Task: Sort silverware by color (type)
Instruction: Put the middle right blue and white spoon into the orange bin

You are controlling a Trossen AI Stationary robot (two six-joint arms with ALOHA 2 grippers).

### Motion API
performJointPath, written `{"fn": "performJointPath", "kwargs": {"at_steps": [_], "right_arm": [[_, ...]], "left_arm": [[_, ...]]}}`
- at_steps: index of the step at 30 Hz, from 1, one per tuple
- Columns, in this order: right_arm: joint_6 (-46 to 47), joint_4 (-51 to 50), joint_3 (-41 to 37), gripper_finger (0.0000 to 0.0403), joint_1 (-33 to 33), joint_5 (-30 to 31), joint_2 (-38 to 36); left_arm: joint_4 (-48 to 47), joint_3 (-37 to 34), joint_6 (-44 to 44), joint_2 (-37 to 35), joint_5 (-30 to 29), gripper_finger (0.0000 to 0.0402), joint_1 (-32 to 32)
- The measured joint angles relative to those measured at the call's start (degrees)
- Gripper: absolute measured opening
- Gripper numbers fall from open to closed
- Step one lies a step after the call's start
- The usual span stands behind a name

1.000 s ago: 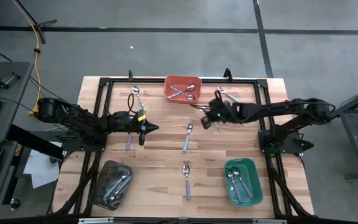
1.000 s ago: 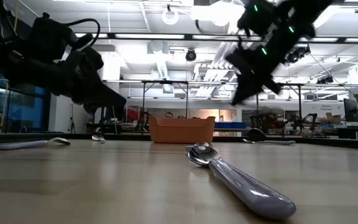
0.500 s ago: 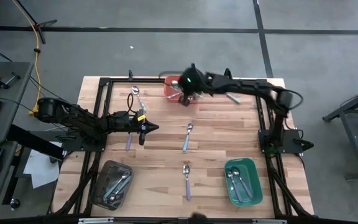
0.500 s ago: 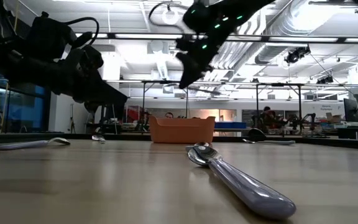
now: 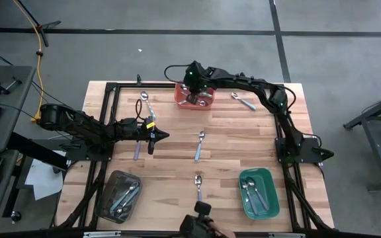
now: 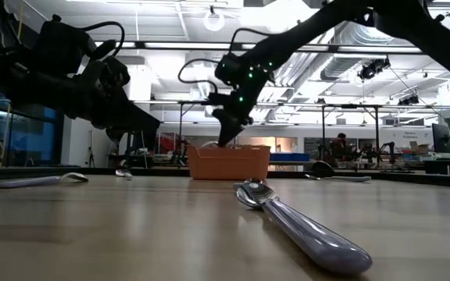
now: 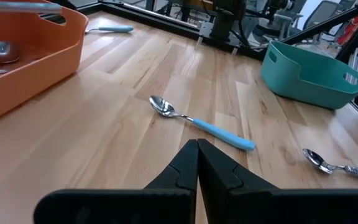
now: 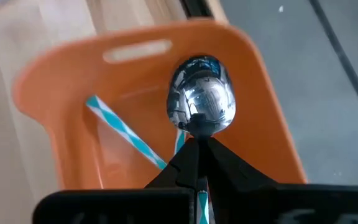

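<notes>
Now poised over the orange tray point(image 5: 180, 99) at the table's far edge, the right gripper point(image 5: 193, 89) clenches a striped-handled spoon point(image 8: 202, 104), apparently ready for release; the left gripper point(image 5: 160, 136), pinched closed on nothing, waits mid-table.

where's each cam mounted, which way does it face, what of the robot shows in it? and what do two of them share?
High: overhead, straight down on the table; both arms, left gripper, right gripper over the orange tray.
Low: table-top height, level toward the room; both arms enter from above.
Left wrist: looks past closed fingers at a blue-handled spoon and the teal tray.
Right wrist: looks down into the orange tray; fingers clamp a held spoon.
Shared: the orange tray appears in all four.
</notes>
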Motion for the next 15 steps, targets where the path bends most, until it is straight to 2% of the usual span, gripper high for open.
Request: {"fn": "performJointPath", "kwargs": {"at_steps": [9, 15], "right_arm": [[0.5, 4.1, -3.6, 0.0002, -1.5, -3.8, 0.4], [0.5, 5.9, -4.3, 0.0002, -1.5, -3.9, 0.4]], "left_arm": [[0.7, 0.0, 0.0, 0.0, 0.0, 0.0000, 0.0], [0.7, 0.0, 0.0, 0.0, 0.0, 0.0000, 0.0]]}}
